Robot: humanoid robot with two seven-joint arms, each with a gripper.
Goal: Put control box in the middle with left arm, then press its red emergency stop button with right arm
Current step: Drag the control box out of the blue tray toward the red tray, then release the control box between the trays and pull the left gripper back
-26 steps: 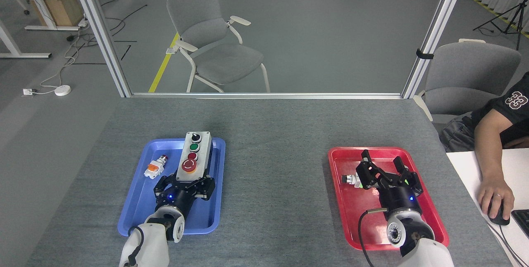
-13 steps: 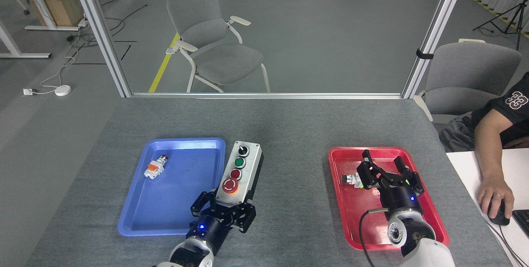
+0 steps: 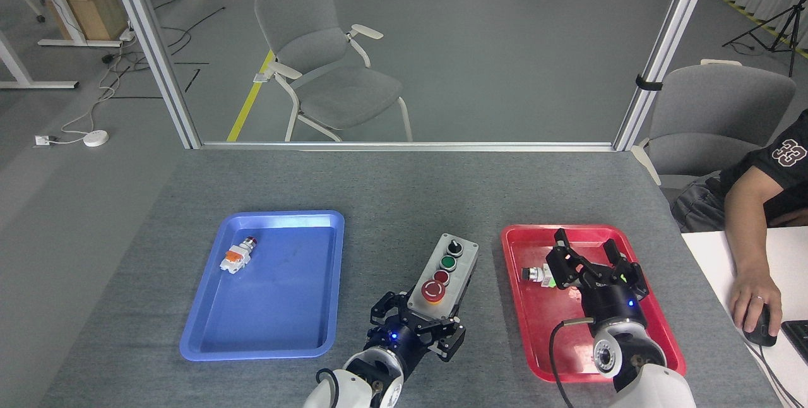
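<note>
The control box (image 3: 443,274), light grey face over a black base, is over the bare grey tabletop (image 3: 404,206) between the two trays, tilted with its black knob end up and to the right. Its red emergency stop button (image 3: 433,291) with yellow collar sits at the near end. My left gripper (image 3: 420,321) is shut on the box's near end, fingers on either side. My right gripper (image 3: 587,255) hangs open over the red tray (image 3: 656,332), well to the right of the box.
A blue tray (image 3: 271,313) at the left holds a small white-and-orange push-button part (image 3: 235,258). A small metal part (image 3: 536,275) lies in the red tray by the right gripper. A person's hand (image 3: 756,297) rests on a mouse at the far right.
My left gripper has carried the control box rightwards, out of the blue tray and on to the space between the trays. The right arm has stayed in place.
</note>
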